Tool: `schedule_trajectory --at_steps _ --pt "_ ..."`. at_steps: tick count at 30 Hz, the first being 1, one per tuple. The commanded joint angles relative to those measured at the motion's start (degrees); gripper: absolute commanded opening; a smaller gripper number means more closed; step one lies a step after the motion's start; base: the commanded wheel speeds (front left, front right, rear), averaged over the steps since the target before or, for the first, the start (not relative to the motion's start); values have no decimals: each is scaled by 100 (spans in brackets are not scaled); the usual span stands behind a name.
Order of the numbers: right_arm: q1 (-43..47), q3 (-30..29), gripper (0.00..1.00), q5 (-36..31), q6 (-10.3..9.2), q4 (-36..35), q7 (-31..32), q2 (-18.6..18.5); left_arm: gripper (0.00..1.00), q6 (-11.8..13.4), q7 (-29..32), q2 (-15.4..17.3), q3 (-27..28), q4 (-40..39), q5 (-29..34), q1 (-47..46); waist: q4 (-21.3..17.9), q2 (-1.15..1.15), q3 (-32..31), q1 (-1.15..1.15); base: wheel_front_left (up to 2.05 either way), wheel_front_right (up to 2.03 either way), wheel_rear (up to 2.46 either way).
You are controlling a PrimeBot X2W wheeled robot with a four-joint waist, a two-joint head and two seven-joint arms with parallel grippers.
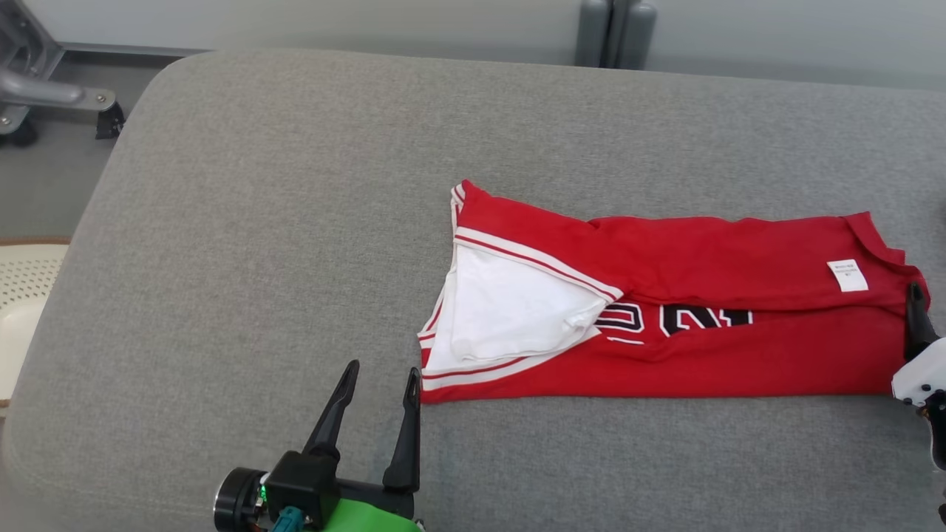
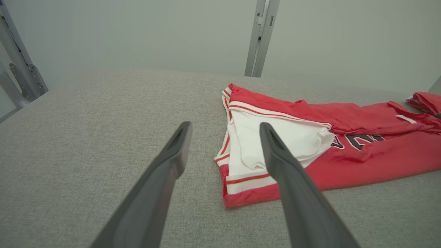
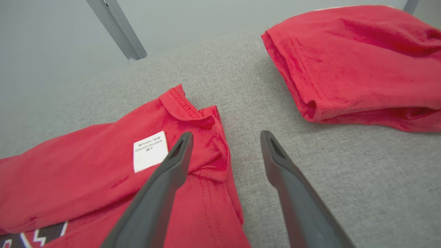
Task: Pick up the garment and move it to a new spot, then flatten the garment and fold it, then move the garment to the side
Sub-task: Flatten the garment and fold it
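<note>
So, what stood off to the left of the bench [image 1: 295,185]?
— A grey metal frame [image 1: 44,92] on a dark castor, up in the far corner on the grey floor [image 1: 44,177]. Nearer, at the edge of the head view, sat something cream and perforated [image 1: 26,295]; I couldn't tell what it was.

And the bench itself?
— It was covered in grey woven fabric with a rounded far-left corner. Its left half was bare. A pale wall ran behind it, with a grey upright post [image 1: 615,29] against it.

Where was the left claw [image 1: 383,368]?
— Low at the near edge, fingers spread and holding nothing. Its right tip stood just beside the garment's near-left corner.

The garment [image 1: 702,295], then?
— A red jersey, lying lengthwise across the right half of the bench, partly folded. At its left end the white inside [image 1: 510,303] lay turned open, edged in red and white stripes. Black numbers [image 1: 672,318] showed in the middle, half covered by a fold. A small white label [image 1: 848,275] sat near the right end.

And the right claw [image 3: 226,135]?
— At that right end, also spread and empty. One finger lay over the red hem beside the label, the other over bare bench. Whether it touched the cloth, I couldn't tell.

Anything further right?
— A second red cloth [image 3: 355,58], bunched up, apart from the jersey.
</note>
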Motion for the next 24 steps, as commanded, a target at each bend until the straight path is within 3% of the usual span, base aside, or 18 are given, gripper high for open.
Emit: schedule_trajectory --at_steps 1,6,9,10,11,12,17,24 --pt "-133 -64 100 -187 0 185 74 -11 100 -71 -17 -57 55 39 75 39 243 0 149 0 0 0 0" --pt "-384 -297 100 -755 0 943 388 73 100 -274 -16 -212 199 130 210 63 351 0 213 0 0 0 0" --pt "-392 -328 100 -918 1 1243 478 304 100 -356 -17 -269 278 166 262 95 357 0 213 0 0 0 0" --pt "-386 -304 88 -947 3 1296 501 369 100 -385 -16 -286 303 175 274 105 346 0 206 0 0 0 0" --pt "-378 -280 27 -975 5 1342 499 430 100 -407 -16 -308 329 184 295 119 325 0 197 0 0 0 0" --pt "-379 -257 0 -978 1 1369 501 467 100 -426 -17 -320 353 189 310 125 304 0 190 0 0 0 0" --pt "-334 -108 0 -934 -5 1404 525 429 100 -531 -16 -364 443 221 406 147 203 0 121 0 0 0 0" --pt "-374 -98 0 -1147 -8 1151 134 -122 100 -604 -17 -390 554 248 504 201 61 0 -50 0 0 0 0"
